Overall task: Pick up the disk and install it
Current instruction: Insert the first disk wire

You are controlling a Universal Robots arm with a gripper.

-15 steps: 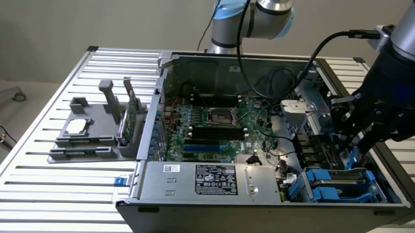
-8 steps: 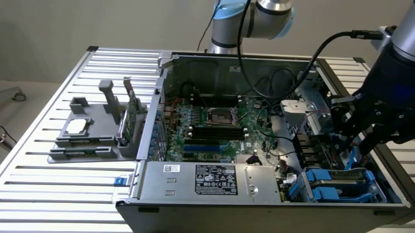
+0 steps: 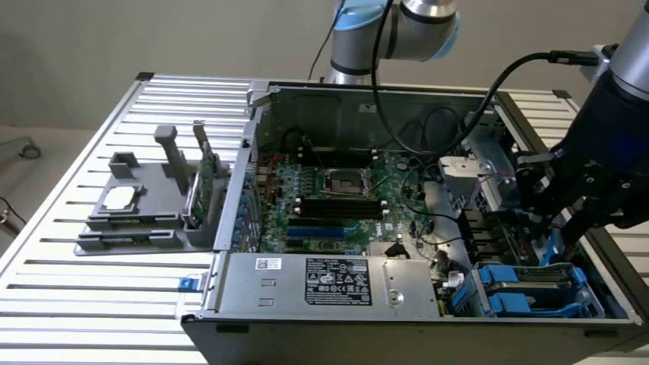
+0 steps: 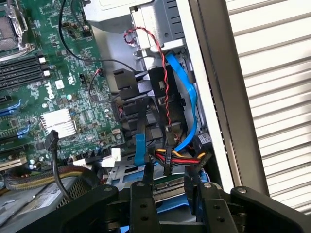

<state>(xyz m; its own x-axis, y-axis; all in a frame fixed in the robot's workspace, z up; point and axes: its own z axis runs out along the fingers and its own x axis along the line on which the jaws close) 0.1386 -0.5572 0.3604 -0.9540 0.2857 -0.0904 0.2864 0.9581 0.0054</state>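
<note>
While the claw (image 3: 564,232) hangs over the drive bay at about four o'clock of the open computer case (image 3: 335,289) in the exterior view, its black fingers (image 4: 144,199) stand wide and hold nothing. A blue cable (image 4: 187,97) runs just beside it. At nine o'clock of the case, a grey holder (image 3: 142,205) sits on the slatted desk (image 3: 71,304).
</note>
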